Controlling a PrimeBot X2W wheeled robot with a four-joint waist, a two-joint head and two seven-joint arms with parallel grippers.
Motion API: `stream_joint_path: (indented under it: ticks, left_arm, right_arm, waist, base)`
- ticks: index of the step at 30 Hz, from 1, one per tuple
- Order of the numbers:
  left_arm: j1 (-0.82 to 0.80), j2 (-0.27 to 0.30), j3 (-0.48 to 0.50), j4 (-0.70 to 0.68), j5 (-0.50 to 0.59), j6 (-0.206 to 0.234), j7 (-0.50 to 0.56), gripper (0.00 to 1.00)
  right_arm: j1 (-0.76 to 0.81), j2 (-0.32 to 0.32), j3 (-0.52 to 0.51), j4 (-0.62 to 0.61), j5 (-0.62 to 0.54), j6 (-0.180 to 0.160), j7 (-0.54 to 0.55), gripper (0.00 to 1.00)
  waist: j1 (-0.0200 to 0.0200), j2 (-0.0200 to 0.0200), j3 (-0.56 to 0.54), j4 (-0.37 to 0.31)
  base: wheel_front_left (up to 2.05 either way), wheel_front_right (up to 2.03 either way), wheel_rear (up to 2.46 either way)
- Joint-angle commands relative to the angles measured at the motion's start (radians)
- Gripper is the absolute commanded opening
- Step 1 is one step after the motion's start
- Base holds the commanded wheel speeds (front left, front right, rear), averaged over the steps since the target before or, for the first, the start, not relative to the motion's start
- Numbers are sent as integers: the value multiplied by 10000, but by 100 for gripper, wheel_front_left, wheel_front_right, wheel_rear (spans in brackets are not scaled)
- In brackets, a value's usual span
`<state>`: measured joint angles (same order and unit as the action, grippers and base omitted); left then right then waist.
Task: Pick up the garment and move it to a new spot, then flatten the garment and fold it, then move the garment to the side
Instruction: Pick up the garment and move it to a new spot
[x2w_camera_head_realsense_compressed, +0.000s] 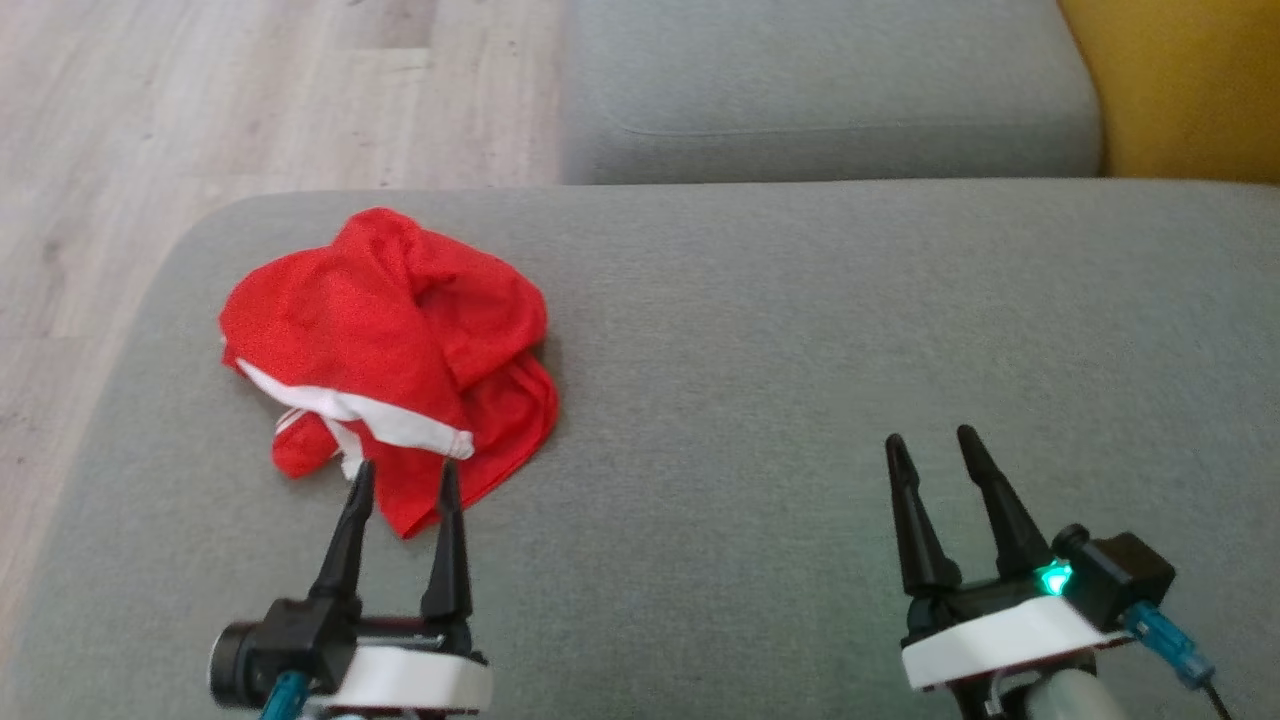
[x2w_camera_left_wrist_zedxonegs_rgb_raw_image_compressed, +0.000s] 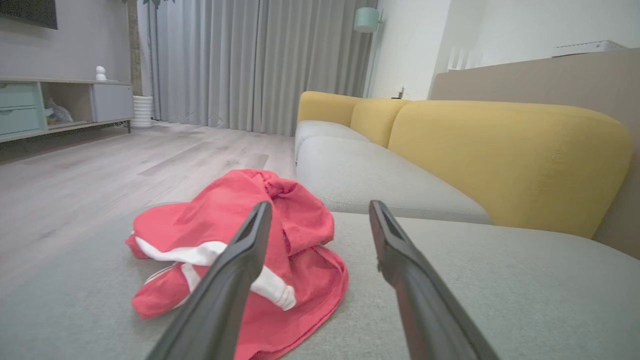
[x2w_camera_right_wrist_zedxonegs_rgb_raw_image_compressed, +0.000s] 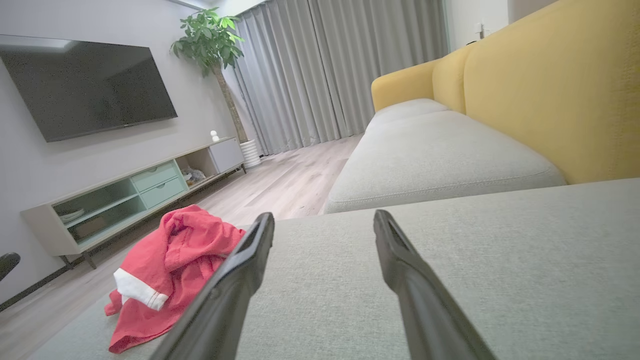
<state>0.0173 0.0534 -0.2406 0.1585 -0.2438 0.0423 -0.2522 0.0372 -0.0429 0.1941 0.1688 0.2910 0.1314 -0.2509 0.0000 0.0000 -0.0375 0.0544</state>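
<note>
Red garment (x2w_camera_head_realsense_compressed: 390, 350) with a white band (perhaps a waistband, the folds hide it) lies crumpled in one heap near the left end of the grey cushion (x2w_camera_head_realsense_compressed: 760, 330). One garment, two grippers. The left gripper (x2w_camera_head_realsense_compressed: 406, 468), jaws spread and empty, is over the cushion's left part. The right gripper (x2w_camera_head_realsense_compressed: 930, 438), likewise spread, is over its right half.

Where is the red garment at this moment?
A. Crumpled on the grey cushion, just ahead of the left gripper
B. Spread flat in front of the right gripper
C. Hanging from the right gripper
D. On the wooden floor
A: the red garment lies in a crumpled heap on the grey cushion, right at the tips of the open left gripper, while the open right gripper is over bare cushion well to the side.
</note>
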Motion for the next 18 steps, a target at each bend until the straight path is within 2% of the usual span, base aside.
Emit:
stream_joint_path:
  ticks: [1,18]
  left_arm:
    - [-120,-31,479,-239,128,-35,-95,100]
    - [268,-31,821,-84,311,-242,-95,100]
  right_arm:
    - [-90,-73,357,-309,111,-7,-109,100]
    - [243,-73,1085,-283,147,-7,-109,100]
  waist:
    - [0,0,-84,248]
    - [0,0,-449,2009]
  base:
    - [0,0,0]
    - [0,0,0]
